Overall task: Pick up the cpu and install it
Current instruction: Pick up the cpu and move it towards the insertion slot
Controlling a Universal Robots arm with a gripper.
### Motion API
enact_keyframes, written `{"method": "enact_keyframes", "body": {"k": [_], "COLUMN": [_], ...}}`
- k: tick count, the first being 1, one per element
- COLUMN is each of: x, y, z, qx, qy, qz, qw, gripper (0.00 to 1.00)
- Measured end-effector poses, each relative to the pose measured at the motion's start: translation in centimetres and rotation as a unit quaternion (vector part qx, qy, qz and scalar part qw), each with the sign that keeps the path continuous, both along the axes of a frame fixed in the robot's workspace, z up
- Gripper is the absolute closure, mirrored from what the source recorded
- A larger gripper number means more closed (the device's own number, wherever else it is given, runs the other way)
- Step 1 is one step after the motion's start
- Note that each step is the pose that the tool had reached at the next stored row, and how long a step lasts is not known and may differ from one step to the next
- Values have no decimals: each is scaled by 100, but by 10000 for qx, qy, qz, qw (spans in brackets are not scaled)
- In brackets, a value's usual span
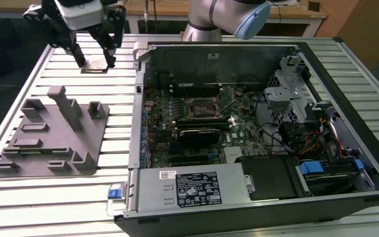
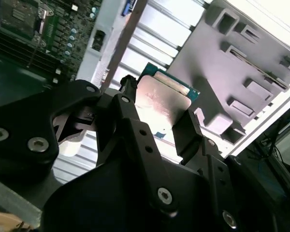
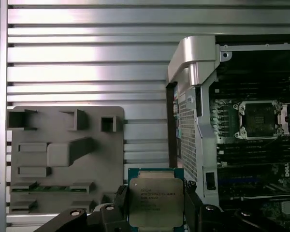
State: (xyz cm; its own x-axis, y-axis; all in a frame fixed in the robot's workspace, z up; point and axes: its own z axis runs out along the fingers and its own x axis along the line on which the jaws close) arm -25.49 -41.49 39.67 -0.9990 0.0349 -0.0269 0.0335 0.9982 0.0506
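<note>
Table (image 1: pixel 77 207) of pale metal slats carries the whole setup. On it sits the open computer case (image 1: pixel 347 74), toward the exterior view's right. A grey moulded fixture (image 1: pixel 51 143) lies on the slats toward that view's left.

Inside the case the motherboard (image 1: pixel 196 123) is exposed. Its cpu socket (image 1: pixel 201 105) shows a dark, bare centre in the exterior view and the first wrist view (image 3: pixel 258 118). Nothing is seated there, so the install is not done.

Progress, as judged: the pick-up half looks accomplished or nearly so, and carry and seating are left.

Arm (image 1: pixel 216 19): its silver links enter over the far edge of the case and reach across to the far corner of the table on the exterior view's left. It ends beyond the fixture and outside the case wall, with the wrist pointing down.

Gripper (image 1: pixel 96 65): the black fingers (image 2: pixel 186 130) hang roughly vertical, well above the slats. The jaws are closed on the cpu (image 3: pixel 156 203), one finger at each of two opposite edges.

The chip lies flat between them, silver top toward the first wrist view's camera, green rim showing. It is well apart from the socket. Its underside clears the slats.
</note>
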Motion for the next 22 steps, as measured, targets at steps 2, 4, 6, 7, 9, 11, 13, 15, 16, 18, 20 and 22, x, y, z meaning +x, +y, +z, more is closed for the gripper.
{"method": "enact_keyframes", "body": {"k": [2,4,6,7,9,11,13,15,16,18,20,22], "x": [85,171,258,306,395,485,577,669,714,804,896,985], "y": [4,7,10,12,15,18,21,24,25,28,32,34], "z": [0,0,0,0,-1,0,-1,-1,-1,-1,-2,-2], "qx": [0,0,0,0,0,0,0,0,0,0,0,0], "qy": [0,0,0,1,0,1,1,0,0,1,0,0], "qz": [-1,0,0,0,0,0,0,0,0,0,-1,0], "qw": [10000,10000,10000,10000,10000,10000,10000,10000,10000,10000,10000,10000], "gripper": [46,46,46,46,46,46,46,46,46,46,46,46]}}
